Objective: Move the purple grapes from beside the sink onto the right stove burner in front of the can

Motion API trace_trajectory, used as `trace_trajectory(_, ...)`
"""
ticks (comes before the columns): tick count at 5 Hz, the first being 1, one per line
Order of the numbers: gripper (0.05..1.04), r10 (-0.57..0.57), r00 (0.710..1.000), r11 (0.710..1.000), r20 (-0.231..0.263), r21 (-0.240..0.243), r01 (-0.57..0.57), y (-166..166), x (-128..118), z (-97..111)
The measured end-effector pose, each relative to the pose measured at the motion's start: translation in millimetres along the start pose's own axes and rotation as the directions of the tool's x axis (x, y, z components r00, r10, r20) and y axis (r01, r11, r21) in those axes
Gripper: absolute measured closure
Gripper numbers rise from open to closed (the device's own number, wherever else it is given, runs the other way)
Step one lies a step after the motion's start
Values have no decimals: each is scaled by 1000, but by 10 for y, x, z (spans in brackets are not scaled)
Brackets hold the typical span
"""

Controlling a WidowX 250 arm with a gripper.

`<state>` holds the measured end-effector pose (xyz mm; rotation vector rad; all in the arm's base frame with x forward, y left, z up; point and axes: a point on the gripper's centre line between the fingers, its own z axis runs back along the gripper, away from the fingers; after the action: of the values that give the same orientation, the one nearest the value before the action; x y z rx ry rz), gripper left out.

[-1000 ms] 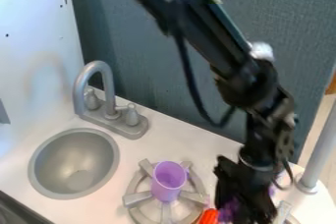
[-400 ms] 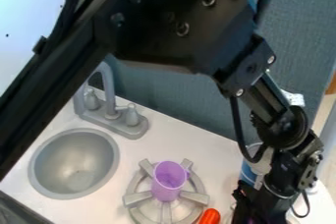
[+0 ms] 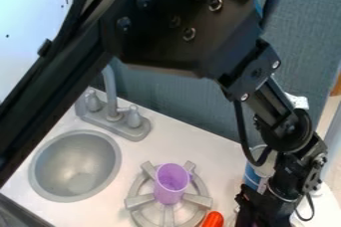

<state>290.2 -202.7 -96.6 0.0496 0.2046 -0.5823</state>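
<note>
At lower right: gripper point(image 3: 254, 216), farther right than before; cannot tell if apart or together
On burner point(image 3: 139, 201): purple cup point(image 3: 169, 189)

White counter point(image 3: 216, 156); sunken basin point(image 3: 75, 164); on top, grey faucet point(image 3: 113, 116), burner grate point(image 3: 138, 201)

A toy kitchen, shown by the small grey sink point(image 3: 75, 166), faucet point(image 3: 111, 91) and stove burner point(image 3: 138, 201) on a white counter point(image 3: 223, 159).

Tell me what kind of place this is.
Probably a toy kitchen: a round grey sink basin is set in the white counter, a grey faucet stands behind it, and a purple cup sits on a grey stove-burner grate.
</note>
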Motion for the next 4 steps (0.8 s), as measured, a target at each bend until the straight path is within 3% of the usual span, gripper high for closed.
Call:
trace_trajectory(1,134,37,999,999,21,-2,-37,17,-48,-83)
trace_trajectory(2,77,93,991,995,94,-47,-89,131,-148,211)
trace_trajectory(3,81,174,967,978,188,-147,-147,368,-285,631)
trace_trajectory(4,83,162,961,978,224,-169,-126,440,-308,870)
